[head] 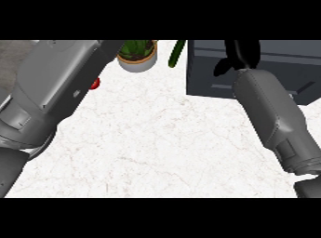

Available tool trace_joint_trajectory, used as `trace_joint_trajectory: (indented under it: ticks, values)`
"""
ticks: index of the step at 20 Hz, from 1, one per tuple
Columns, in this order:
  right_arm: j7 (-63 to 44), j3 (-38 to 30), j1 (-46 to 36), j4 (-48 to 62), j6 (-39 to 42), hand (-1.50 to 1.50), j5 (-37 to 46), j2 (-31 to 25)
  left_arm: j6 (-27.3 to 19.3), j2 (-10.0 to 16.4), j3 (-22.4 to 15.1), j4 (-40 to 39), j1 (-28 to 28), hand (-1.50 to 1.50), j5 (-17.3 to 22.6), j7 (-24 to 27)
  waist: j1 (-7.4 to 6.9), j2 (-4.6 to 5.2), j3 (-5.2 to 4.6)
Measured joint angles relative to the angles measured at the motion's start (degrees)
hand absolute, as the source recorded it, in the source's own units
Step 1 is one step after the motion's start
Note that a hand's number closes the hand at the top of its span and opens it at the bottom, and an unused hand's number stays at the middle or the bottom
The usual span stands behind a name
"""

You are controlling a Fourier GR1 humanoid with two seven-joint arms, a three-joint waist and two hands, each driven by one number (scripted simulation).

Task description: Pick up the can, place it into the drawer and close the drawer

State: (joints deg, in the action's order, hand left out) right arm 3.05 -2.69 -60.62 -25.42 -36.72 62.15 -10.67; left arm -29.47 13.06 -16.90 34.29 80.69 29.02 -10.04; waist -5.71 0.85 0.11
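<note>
Black right hand (240, 55) hangs over the dark drawer unit (279, 74), fingers straight, thumb apart, holding nothing; the can is unseen, perhaps the red scrap (95, 83) well left of the fingers, so shutting likely wants a square, level push

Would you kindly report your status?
Right hand at drawer; left hand out of view. Red thing behind left forearm, maybe can. Plant near drawer.
</note>
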Motion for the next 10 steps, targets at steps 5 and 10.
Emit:
trace_joint_trajectory:
  ticks: [5,10]
  values:
    - [1.4,-1.1,-3.4,4.2,0.8,-1.50,-0.2,-0.5,0.4,1.6,-0.3,3.8,-3.0,-1.50,-0.3,-0.8,-0.29,0.52,0.19]
    - [6.2,-3.7,-4.1,5.4,1.2,-1.50,-3.1,-0.1,1.0,3.6,-0.4,7.9,-5.8,-1.50,-0.3,-1.9,-0.17,0.63,0.33]
